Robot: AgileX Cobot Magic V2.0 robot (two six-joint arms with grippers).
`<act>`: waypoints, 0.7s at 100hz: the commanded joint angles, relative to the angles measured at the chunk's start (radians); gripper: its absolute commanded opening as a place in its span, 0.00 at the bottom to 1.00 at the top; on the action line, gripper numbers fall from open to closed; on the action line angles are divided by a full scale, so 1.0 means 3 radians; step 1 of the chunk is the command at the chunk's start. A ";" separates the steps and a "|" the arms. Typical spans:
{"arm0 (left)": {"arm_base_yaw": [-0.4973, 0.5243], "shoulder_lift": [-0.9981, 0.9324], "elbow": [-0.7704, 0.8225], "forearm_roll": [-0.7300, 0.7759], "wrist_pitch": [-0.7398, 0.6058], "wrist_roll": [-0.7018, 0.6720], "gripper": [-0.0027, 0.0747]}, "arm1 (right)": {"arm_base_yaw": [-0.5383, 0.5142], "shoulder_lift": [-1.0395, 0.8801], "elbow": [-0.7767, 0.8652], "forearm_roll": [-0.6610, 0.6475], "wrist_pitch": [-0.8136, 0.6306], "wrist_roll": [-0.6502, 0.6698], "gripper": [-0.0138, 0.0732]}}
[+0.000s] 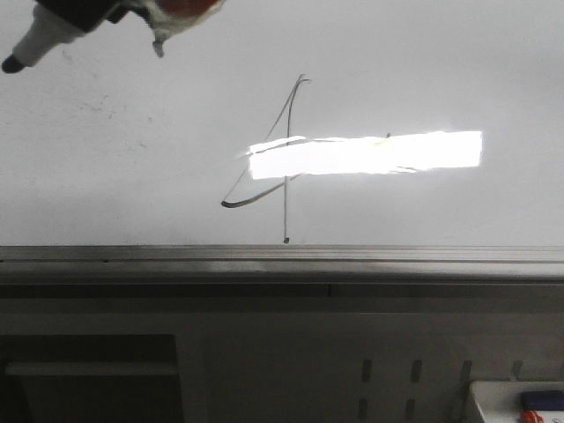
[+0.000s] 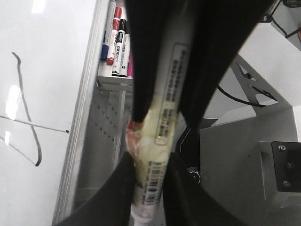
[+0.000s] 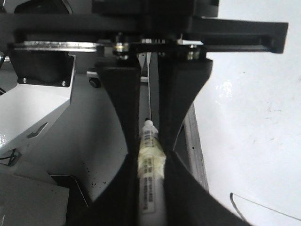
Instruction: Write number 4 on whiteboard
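Three views, taken in turn:

1. Front view: you see the whiteboard (image 1: 132, 159) filling the upper part of the picture, with its grey edge rail (image 1: 282, 254) running across below it. The number 4 (image 1: 284, 159) sits near the middle of the board: a slanted stroke, a curved crossbar and a vertical stroke that ends just above the rail. A bright rectangular light glare (image 1: 366, 153) lies across the crossbar and hides part of it. At the upper left corner a marker (image 1: 40, 40) with a dark tip hangs over the board, well apart from the figure. A corner of a small white tray (image 1: 515, 401) shows at the lower right.

2. Left wrist view: your left gripper (image 2: 149, 188) is clamped on a white marker wrapped in yellowish tape (image 2: 162, 127), the fingers (image 2: 117, 188) pressing the barrel from both sides. The number 4 (image 2: 26, 113) is on the whiteboard (image 2: 47, 56) beside the gripper, not touching the marker. Spare markers (image 2: 116, 40) with red, black and blue caps lie in a tray past the board's edge rail (image 2: 82, 122).

3. Right wrist view: your right gripper (image 3: 149, 160) is closed down on a taped white marker (image 3: 150, 174). The whiteboard (image 3: 254, 141) lies alongside, and a thin dark line (image 3: 254, 207) shows at its corner.
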 commanded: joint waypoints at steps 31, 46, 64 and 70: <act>-0.0022 -0.0069 0.0096 -0.0167 -0.0744 -0.0546 0.01 | -0.0319 -0.0146 -0.0116 0.0129 -0.0224 0.0163 0.64; -0.0022 -0.0100 0.0490 -0.0288 -0.1349 -0.0775 0.01 | -0.0805 -0.0312 -0.0116 0.0129 -0.0130 0.0453 0.62; -0.0022 -0.0099 0.1010 -0.0679 -0.2242 -0.0788 0.01 | -0.1295 -0.0579 -0.0116 0.0129 0.0010 0.0453 0.36; -0.0022 -0.0099 0.1155 -0.0828 -0.2537 -0.0788 0.01 | -0.1381 -0.0662 -0.0077 0.0129 0.0003 0.0453 0.24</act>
